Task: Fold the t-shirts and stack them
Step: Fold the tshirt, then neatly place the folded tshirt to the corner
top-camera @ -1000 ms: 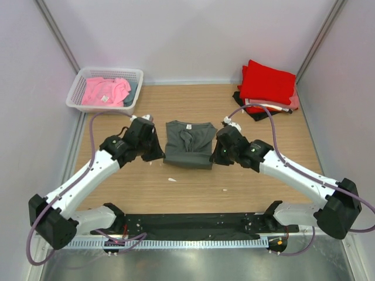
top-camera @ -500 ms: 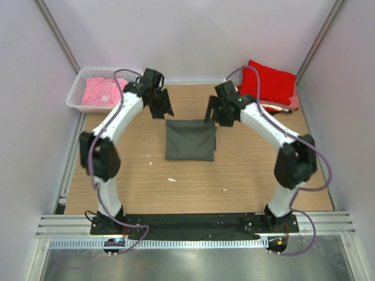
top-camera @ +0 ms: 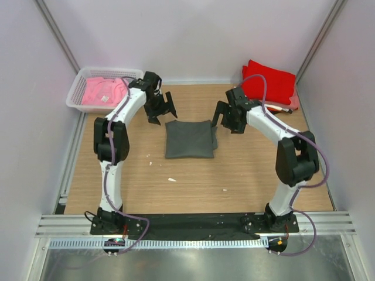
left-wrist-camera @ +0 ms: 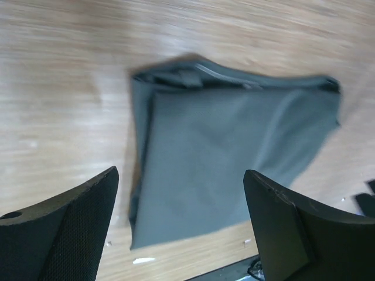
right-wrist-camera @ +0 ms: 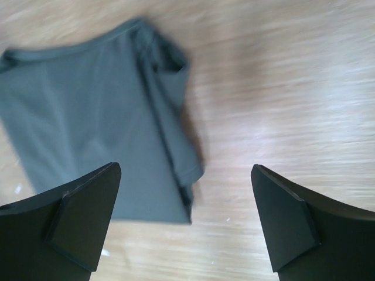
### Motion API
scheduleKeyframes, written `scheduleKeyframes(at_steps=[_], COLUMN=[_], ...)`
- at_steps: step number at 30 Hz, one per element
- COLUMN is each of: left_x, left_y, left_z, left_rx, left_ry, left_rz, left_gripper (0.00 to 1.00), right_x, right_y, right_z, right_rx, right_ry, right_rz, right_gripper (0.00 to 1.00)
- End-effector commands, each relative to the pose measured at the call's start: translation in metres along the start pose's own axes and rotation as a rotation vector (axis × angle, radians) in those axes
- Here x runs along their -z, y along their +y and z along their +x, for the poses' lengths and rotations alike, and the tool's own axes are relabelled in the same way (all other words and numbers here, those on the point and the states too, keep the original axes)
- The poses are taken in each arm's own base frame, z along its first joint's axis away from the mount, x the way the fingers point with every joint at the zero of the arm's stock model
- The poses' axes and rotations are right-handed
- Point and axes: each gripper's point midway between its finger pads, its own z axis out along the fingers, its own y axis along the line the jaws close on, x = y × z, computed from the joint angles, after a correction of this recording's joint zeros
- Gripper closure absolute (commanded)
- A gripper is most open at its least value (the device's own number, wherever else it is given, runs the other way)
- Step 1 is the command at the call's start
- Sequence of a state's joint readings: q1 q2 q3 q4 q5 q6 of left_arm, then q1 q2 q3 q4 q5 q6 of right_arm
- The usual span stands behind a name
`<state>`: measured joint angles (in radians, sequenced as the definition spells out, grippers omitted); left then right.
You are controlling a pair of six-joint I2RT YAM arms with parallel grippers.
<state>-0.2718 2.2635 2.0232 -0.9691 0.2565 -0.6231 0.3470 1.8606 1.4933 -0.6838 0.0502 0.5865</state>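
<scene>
Left gripper (top-camera: 163,115) and right gripper (top-camera: 227,122) gape empty, flanking grey t-shirt (top-camera: 188,139) at far edge; basket (top-camera: 75,95) apart.

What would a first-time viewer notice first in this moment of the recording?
The dark grey t-shirt lies folded into a neat rectangle mid-table, with the left gripper and the right gripper open near its far corners, holding nothing. Behind them, a bright red stack of shirts sits in the far right corner, and a white basket holding a pink shirt in the far left.
</scene>
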Motion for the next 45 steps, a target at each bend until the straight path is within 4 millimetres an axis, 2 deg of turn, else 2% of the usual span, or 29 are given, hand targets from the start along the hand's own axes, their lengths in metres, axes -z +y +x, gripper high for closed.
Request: scheduleKeyframes(at_steps=[1,2,4,5,6,8,10,11,13,17,18,20,21,23,26,27,28,30,31,32,34,35,36,38,39,40,42,43,45], left_x=[0.075,0.079,0.080,0.093,0.089,0.098,0.105,0.116,0.116,0.125,0.128,0.128,0.126,0.123,0.119,0.119,0.119,0.121,0.129,0.134,0.143,0.154,0.157,0.167,0.169,0.163,0.172,0.165,0.170], left_y=[-0.043,-0.044,-0.035,-0.037,-0.029,-0.021,-0.015,-0.015,-0.002,0.013,0.018,0.025,0.027,0.030,0.034,0.035,0.036,0.036,0.033,0.033,0.034,0.034,0.038,0.047,0.050,0.059,0.064,0.072,0.077], left_z=[-0.013,-0.008,0.006,0.010,0.020,0.034,0.038,0.042,0.052,0.052,0.054,0.051,0.052,0.057,0.058,0.058,0.058,0.061,0.062,0.064,0.075,0.082,0.090,0.108,0.115,0.127,0.140,0.150,0.162], left_rx=[-0.112,-0.133,-0.158,-0.174,-0.176,-0.193,-0.200,-0.209,-0.227,-0.266,-0.284,-0.287,-0.288,-0.288,-0.292,-0.293,-0.294,-0.287,-0.284,-0.281,-0.274,-0.274,-0.270,-0.263,-0.260,-0.253,-0.246,-0.238,-0.224], left_ry=[-0.157,-0.158,-0.141,-0.160,-0.139,-0.142,-0.168,-0.194,-0.195,-0.239,-0.250,-0.275,-0.280,-0.279,-0.285,-0.285,-0.284,-0.278,-0.294,-0.298,-0.288,-0.302,-0.288,-0.293,-0.294,-0.267,-0.283,-0.257,-0.260], left_rz=[0.136,0.129,0.094,0.100,0.084,0.075,0.063,0.069,0.042,-0.019,-0.036,-0.065,-0.065,-0.063,-0.069,-0.073,-0.076,-0.077,-0.064,-0.057,-0.042,-0.030,-0.029,-0.024,-0.022,-0.029,-0.011,-0.020,-0.011], left_gripper=[0.12,0.12,0.12,0.12,0.12,0.12,0.12,0.12,0.12,0.12,0.12,0.12,0.12,0.12,0.13,0.13,0.13,0.14,0.14,0.14,0.14,0.14,0.14,0.13,0.13,0.13,0.12,0.12,0.12], right_x=[0.018,0.014,0.000,-0.005,-0.016,-0.025,-0.039,-0.044,-0.056,-0.072,-0.073,-0.079,-0.080,-0.084,-0.086,-0.085,-0.083,-0.078,-0.070,-0.066,-0.048,-0.041,-0.025,-0.011,-0.001,0.011,0.024,0.031,0.043], right_y=[0.040,0.043,0.040,0.044,0.041,0.044,0.044,0.043,0.045,0.052,0.056,0.060,0.061,0.062,0.062,0.061,0.067,0.073,0.081,0.084,0.094,0.097,0.105,0.108,0.114,0.116,0.119,0.122,0.125], right_z=[0.009,0.009,0.023,0.022,0.026,0.025,0.023,0.024,0.024,0.035,0.041,0.052,0.057,0.066,0.079,0.085,0.080,0.080,0.074,0.070,0.052,0.046,0.032,0.015,0.004,-0.007,-0.026,-0.033,-0.053], right_rx=[0.020,0.031,0.043,0.048,0.041,0.040,0.039,0.041,0.041,0.007,-0.002,-0.028,-0.036,-0.064,-0.101,-0.110,-0.112,-0.126,-0.119,-0.121,-0.107,-0.105,-0.101,-0.107,-0.107,-0.104,-0.105,-0.102,-0.097], right_ry=[-0.042,-0.048,0.008,0.002,0.025,0.032,0.036,0.038,0.049,0.078,0.100,0.118,0.130,0.135,0.149,0.165,0.141,0.148,0.134,0.128,0.081,0.065,0.032,0.006,-0.010,-0.036,-0.074,-0.091,-0.130], right_rz=[-0.283,-0.305,-0.318,-0.339,-0.339,-0.366,-0.369,-0.366,-0.374,-0.427,-0.460,-0.493,-0.510,-0.541,-0.582,-0.599,-0.633,-0.673,-0.721,-0.734,-0.774,-0.787,-0.819,-0.837,-0.845,-0.856,-0.844,-0.849,-0.853], right_gripper=[0.00,0.00,0.00,0.00,0.00,0.00,0.00,0.00,0.00,0.06,0.12,0.17,0.23,0.27,0.48,0.54,0.60,0.79,0.85,0.96,0.99,0.99,0.99,0.99,0.99,0.99,0.99,0.99,0.99])
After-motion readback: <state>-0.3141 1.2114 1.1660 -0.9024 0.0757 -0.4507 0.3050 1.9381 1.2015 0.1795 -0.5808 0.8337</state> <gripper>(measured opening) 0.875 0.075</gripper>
